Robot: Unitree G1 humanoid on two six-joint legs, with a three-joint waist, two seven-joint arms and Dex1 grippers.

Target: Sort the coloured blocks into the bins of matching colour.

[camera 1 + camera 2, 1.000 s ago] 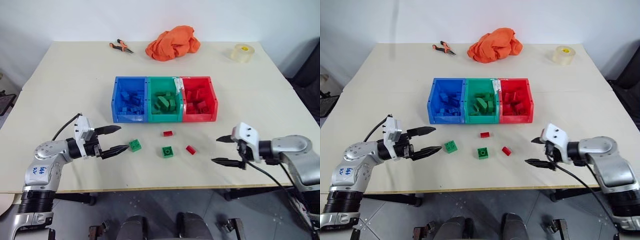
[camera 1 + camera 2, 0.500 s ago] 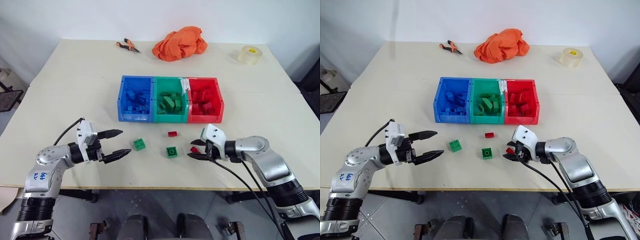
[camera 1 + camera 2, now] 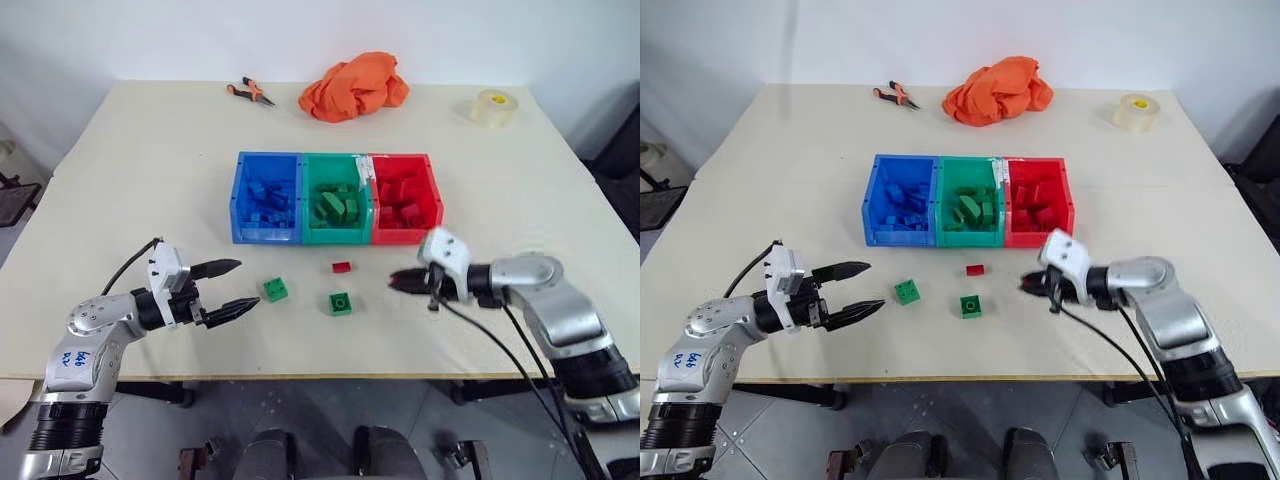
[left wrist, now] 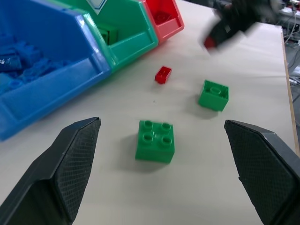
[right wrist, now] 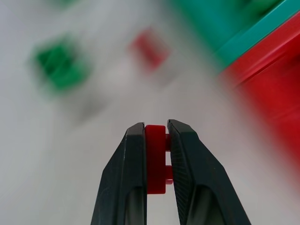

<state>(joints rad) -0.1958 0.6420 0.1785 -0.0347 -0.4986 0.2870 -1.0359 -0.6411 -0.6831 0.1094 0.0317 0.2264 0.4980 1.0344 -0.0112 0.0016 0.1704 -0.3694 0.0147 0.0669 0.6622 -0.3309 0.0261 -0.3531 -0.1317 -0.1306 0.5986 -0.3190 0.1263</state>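
Three joined bins stand mid-table: blue [image 3: 265,237], green [image 3: 336,238] and red [image 3: 408,237], each with blocks of its own colour inside. In front of them on the table lie two green blocks [image 3: 276,289] [image 3: 341,303] and a small red block [image 3: 342,267]. My right gripper [image 3: 397,282] hangs above the table before the red bin, shut on another small red block [image 5: 156,159]. At the left my left gripper [image 3: 248,283] stays open and level, with the nearer green block [image 4: 155,140] just beyond its fingertips.
At the far edge of the table lie an orange cloth [image 3: 353,86], pliers [image 3: 249,92] and a tape roll [image 3: 491,106]. Bare tabletop [image 3: 130,200] stretches on both sides of the bins.
My right gripper came in from the right, shut on the red block lying right of the green one, and lifted it up toward the red bin. The left gripper held still.
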